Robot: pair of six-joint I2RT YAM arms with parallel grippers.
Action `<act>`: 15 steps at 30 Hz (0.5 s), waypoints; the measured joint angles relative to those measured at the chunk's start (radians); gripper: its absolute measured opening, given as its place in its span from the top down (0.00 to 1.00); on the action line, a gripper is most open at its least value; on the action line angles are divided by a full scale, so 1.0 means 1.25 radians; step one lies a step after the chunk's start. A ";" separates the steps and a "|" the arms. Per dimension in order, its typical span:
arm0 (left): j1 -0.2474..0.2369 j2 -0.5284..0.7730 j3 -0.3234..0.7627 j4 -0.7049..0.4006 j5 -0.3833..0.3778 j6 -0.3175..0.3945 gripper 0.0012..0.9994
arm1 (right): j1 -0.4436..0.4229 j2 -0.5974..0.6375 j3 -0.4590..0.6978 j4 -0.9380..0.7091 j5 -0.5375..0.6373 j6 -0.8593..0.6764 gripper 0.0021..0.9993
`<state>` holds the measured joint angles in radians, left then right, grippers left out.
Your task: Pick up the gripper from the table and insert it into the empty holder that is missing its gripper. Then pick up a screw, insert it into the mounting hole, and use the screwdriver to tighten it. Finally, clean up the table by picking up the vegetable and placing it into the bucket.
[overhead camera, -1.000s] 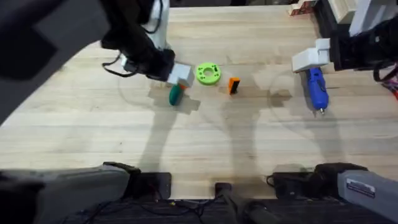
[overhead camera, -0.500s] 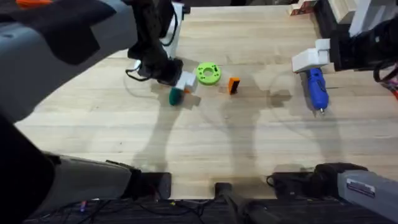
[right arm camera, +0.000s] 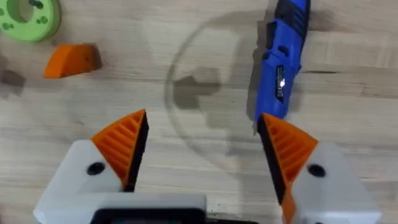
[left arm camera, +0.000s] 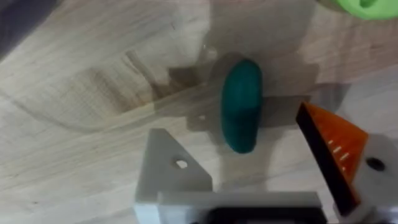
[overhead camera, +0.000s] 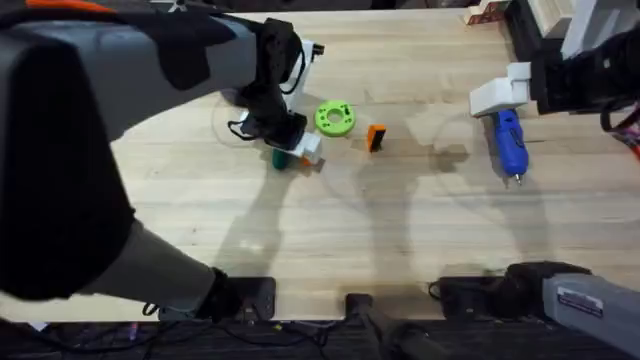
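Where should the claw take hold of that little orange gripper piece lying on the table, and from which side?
Come straight down on the orange gripper piece and pinch its two long flat sides near the thicker end. It lies flat on the table as a wedge, apart from the green ring, so there looks to be room on both sides.

Right gripper [right arm camera: 202, 152]: orange ribbed pads spread wide apart, nothing between, bare wood table [right arm camera: 186, 56] below. Screwdriver [right arm camera: 281, 59], blue, upper right of frame. Gripper [right arm camera: 71, 60], orange piece, upper left. Green ring [right arm camera: 28, 15] at top-left corner.
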<state>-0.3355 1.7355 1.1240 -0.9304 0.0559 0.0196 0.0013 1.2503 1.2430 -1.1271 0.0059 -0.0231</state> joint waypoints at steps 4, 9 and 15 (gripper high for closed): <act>0.003 0.013 -0.002 0.018 0.000 0.000 0.33 | 0.000 0.000 0.000 0.000 0.000 0.000 0.01; 0.003 0.013 -0.003 0.012 0.000 0.004 0.73 | 0.000 0.000 0.000 0.000 0.000 0.000 0.01; 0.002 0.013 -0.003 0.005 0.001 0.003 0.99 | 0.000 0.000 0.000 0.000 0.000 0.000 0.01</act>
<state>-0.3325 1.7512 1.1206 -0.9237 0.0567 0.0236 0.0013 1.2503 1.2430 -1.1267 0.0059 -0.0231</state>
